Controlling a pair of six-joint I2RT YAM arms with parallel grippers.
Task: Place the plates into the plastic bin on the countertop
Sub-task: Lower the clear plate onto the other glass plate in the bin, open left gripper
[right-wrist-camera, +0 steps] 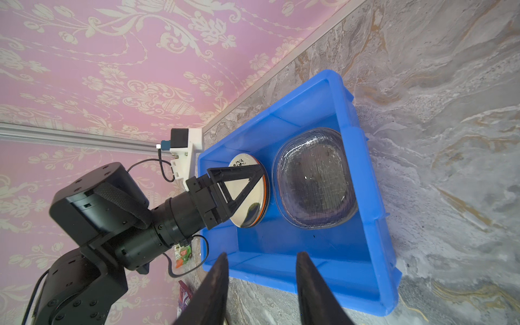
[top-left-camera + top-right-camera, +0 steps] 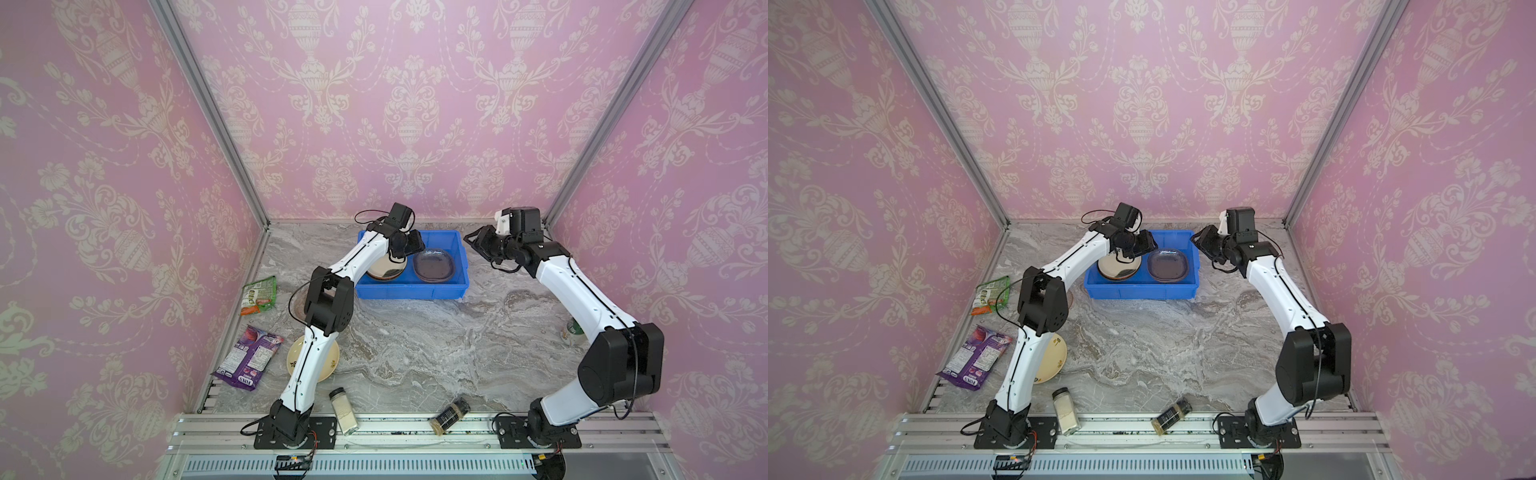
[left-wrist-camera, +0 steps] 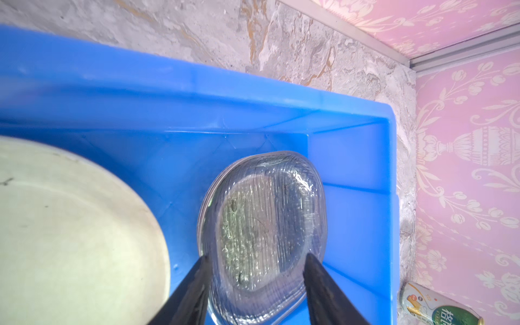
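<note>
Now the left claw hangs parted and empty over the plastic bin, cream plate close below.

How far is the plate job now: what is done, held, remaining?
Done: the plastic bin holds a cream-topped stack and glass plates. In hand: nothing; the left gripper hangs open over the bin. Left: at least one cream plate on the countertop.

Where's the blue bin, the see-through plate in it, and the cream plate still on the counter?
blue bin (image 2: 415, 291): in a top view, near wall.
see-through plate (image 2: 434, 265): in a top view, centre.
cream plate (image 2: 1057, 361): in a top view, uncovered edge.
</note>
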